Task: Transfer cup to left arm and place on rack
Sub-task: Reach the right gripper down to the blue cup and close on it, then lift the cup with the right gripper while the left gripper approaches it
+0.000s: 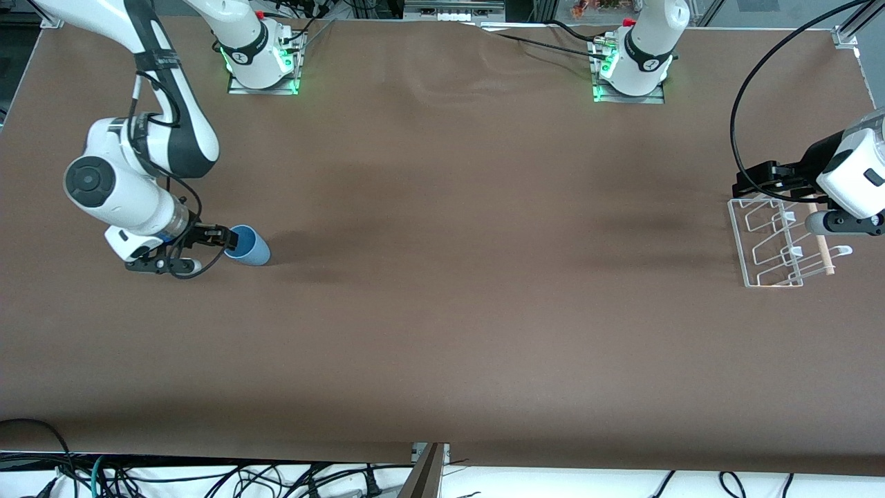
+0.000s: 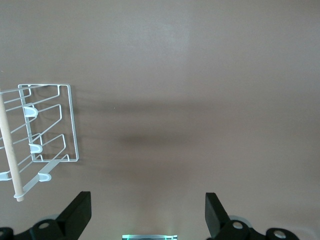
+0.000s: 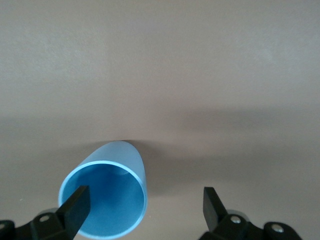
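The light blue cup (image 1: 249,247) stands upright on the brown table at the right arm's end, its mouth toward my right gripper (image 1: 207,250). In the right wrist view the cup (image 3: 106,200) shows its open mouth. My right gripper (image 3: 145,206) is open and low at the cup's mouth. One finger (image 3: 75,207) is in front of the rim; the other is off to the side over bare table. My left gripper (image 1: 753,181) is open and empty over the rack's (image 1: 773,242) edge at the left arm's end. The rack also shows in the left wrist view (image 2: 47,131).
A pale wooden rod (image 1: 821,242) lies along the rack's side nearest the table's end; it also shows in the left wrist view (image 2: 10,150). The brown cloth (image 1: 442,277) covers the table between cup and rack. Cables hang below the table's front edge.
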### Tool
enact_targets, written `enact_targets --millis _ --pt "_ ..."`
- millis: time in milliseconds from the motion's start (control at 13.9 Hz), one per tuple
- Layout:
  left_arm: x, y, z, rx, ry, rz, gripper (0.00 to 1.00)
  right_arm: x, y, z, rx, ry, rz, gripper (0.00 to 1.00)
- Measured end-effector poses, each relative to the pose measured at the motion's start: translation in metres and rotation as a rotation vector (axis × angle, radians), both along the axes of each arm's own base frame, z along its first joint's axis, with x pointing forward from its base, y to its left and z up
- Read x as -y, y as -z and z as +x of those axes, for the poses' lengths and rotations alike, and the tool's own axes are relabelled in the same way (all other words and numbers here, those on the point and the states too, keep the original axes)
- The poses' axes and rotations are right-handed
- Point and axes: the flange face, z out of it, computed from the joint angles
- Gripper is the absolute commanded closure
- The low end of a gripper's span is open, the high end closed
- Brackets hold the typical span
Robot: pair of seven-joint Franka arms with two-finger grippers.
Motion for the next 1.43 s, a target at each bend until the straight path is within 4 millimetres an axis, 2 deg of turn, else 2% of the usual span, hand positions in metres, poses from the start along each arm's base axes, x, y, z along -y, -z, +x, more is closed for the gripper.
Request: enact_targets --millis 143,215,359,430,502,574,861,1076,1291,1435 --pt "-0.003 0.001 0.000 -0.002 -0.006 0.000 0.00 0.000 0.013 -0.009 -0.003 0.002 0.001 0.02" --pt "-0.005 0.001 0.001 -0.002 -0.008 0.000 0.00 0.000 0.019 -0.012 -0.004 0.002 0.001 0.11" --pt "-0.004 0.001 0.001 -0.002 -0.004 0.000 0.00 0.000 0.031 -0.015 -0.006 0.002 0.002 0.62" --pt "-0.003 0.002 0.001 -0.003 0.000 -0.002 0.00 0.000 0.037 -0.014 -0.001 0.002 0.003 0.81" --pt "-0.002 0.003 0.001 -0.005 0.003 -0.005 0.00 0.000 0.041 -0.013 0.007 0.001 0.004 0.96" --pt "-0.001 0.004 0.002 -0.007 0.005 -0.011 0.00 -0.001 0.043 -0.012 0.015 -0.001 0.005 1.00" --pt "0.007 0.009 0.003 -0.013 0.024 -0.016 0.00 -0.003 0.043 -0.008 0.037 -0.004 0.008 1.00" --pt "0.020 0.011 0.004 -0.013 0.117 -0.045 0.00 -0.003 0.034 0.000 0.062 -0.004 0.010 1.00" --pt "0.019 0.019 0.009 -0.001 0.308 -0.094 0.00 -0.006 0.009 0.018 0.058 -0.005 0.007 1.00" --pt "0.020 0.027 0.013 0.010 0.444 -0.171 0.00 -0.020 -0.025 0.036 0.026 -0.021 0.001 1.00"
